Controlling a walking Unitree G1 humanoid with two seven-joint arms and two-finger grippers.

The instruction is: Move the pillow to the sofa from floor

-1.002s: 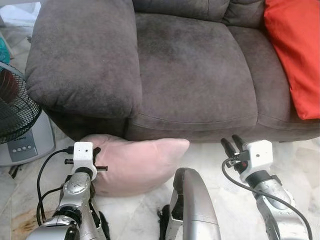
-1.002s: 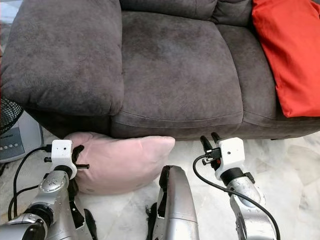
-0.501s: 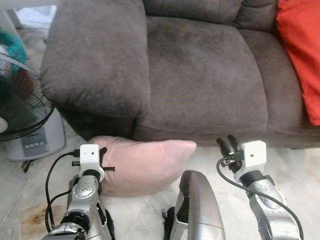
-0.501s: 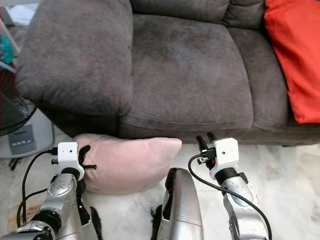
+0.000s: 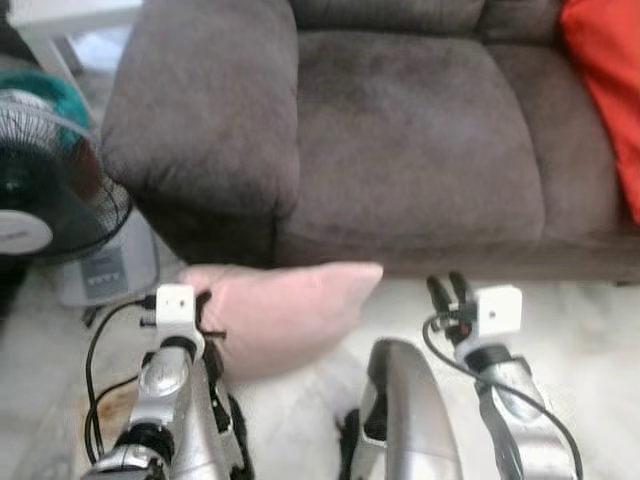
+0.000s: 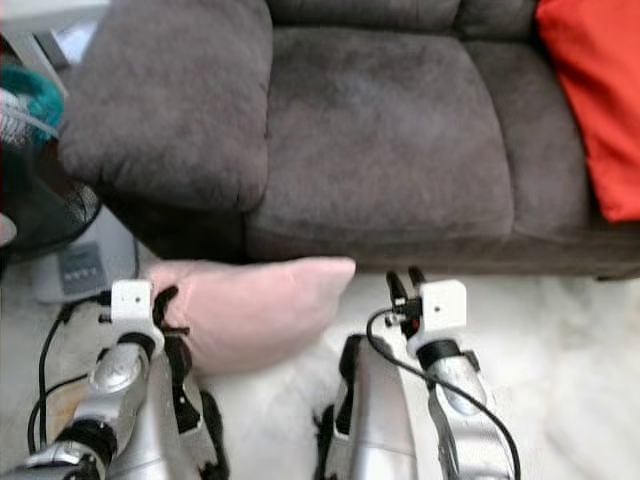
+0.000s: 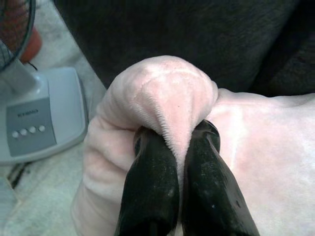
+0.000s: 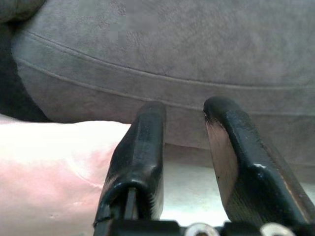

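Note:
A pale pink pillow (image 5: 285, 310) lies on the floor against the front of the dark grey sofa (image 5: 410, 130). My left gripper (image 7: 179, 142) is shut on the pillow's (image 7: 256, 147) left corner, a fold of pink fabric pinched between the black fingers (image 7: 152, 182). In the eye views that gripper (image 5: 200, 305) sits at the pillow's left end. My right gripper (image 5: 447, 290) hovers open beside the pillow's right tip, in front of the sofa base, with nothing between its fingers (image 8: 140, 147).
A red cushion (image 6: 600, 100) rests on the sofa's right seat. A standing fan (image 5: 45, 195) with a grey base (image 7: 34, 120) stands left of the sofa arm. Pale tiled floor (image 6: 560, 360) lies open to the right.
The whole picture has shifted and blurred, so the camera has moved. Both grippers keep their places relative to the pillow, and the left one stays shut on its corner.

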